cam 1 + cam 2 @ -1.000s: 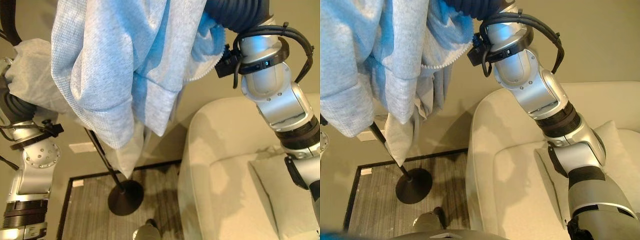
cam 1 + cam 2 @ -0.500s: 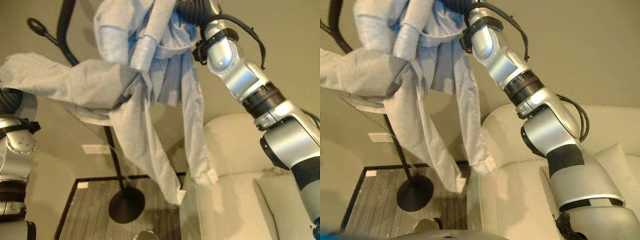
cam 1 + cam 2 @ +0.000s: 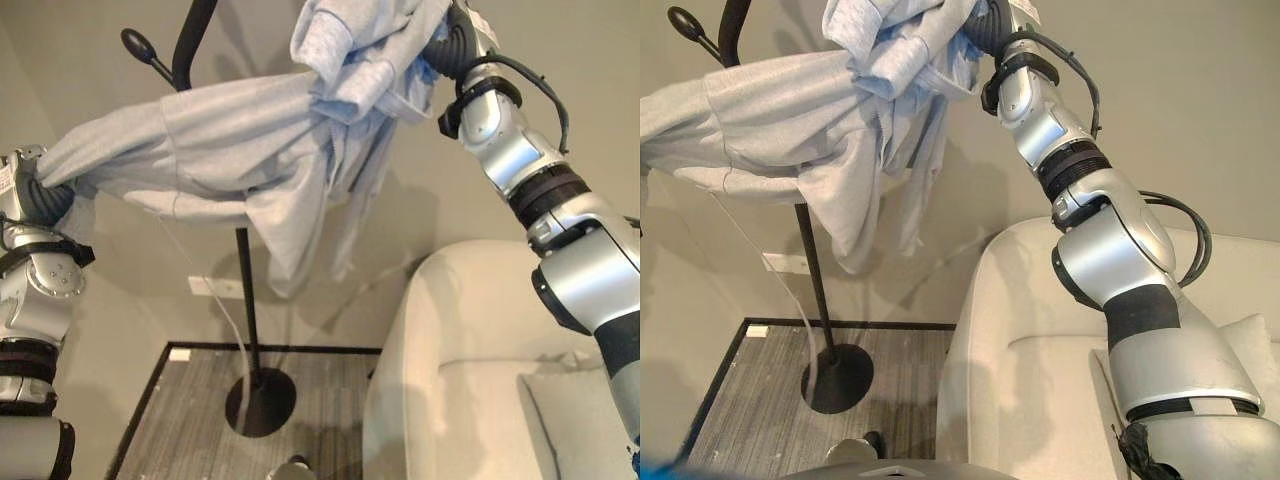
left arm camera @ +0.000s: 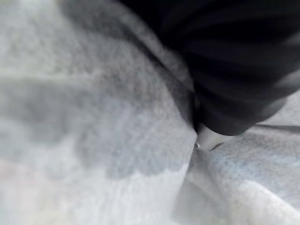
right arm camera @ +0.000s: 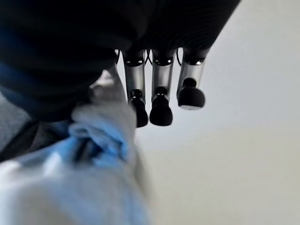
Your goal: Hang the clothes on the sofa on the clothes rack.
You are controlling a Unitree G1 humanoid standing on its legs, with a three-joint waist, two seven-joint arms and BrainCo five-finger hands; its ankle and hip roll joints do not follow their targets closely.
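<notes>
Here, one light grey garment (image 3: 230, 150) hangs in the air, stretched between my two raised arms in front of one black clothes rack (image 3: 247, 300). The rack's single pole stands on one round black base (image 3: 260, 402) on the striped floor, and one knobbed hook (image 3: 140, 45) shows at its top, beside the cloth. The garment's bulk is bunched high up at my right hand (image 5: 159, 101); from there one long flat span runs across to my left hand (image 4: 220, 93), and one sleeve or tail droops down alongside the pole. Whether the cloth rests on a hook or merely passes in front of it, I cannot tell.

Right hand: in its wrist view three of my silver, dark-tipped fingers (image 5: 161, 110) are bent forward side by side, with a wad of the garment pressed against the innermost one; whether the cloth is pinched under the thumb is hidden, so I cannot tell the grip. Left hand: its dark ribbed cover is sunk into grey fabric, fingers buried, state not readable.

One pale sofa (image 3: 450, 340) stands to my right of the rack, carrying one cushion (image 3: 585, 410) and well below the garment.
</notes>
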